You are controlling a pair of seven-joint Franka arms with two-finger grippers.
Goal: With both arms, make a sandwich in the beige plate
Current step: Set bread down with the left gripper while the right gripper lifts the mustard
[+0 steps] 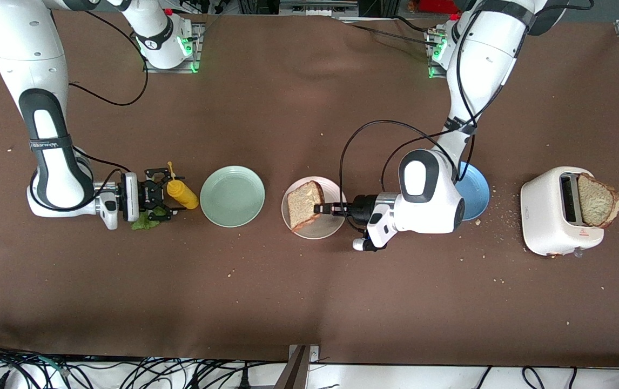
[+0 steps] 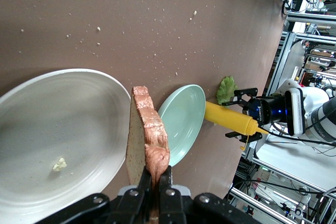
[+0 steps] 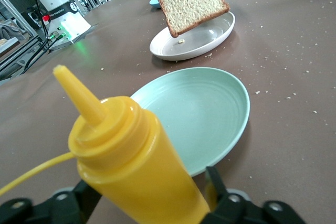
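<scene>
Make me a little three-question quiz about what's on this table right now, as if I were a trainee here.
1. True or false: the left gripper holds a bread slice over the beige plate.
2. What are the fingers of the right gripper set around? A) the lettuce leaf B) the yellow squeeze bottle C) the mint-green plate
3. Fill in: a second bread slice sticks out of the white ____ toward the left arm's end of the table.

Key: 1 true; 2 B; 3 toaster.
</scene>
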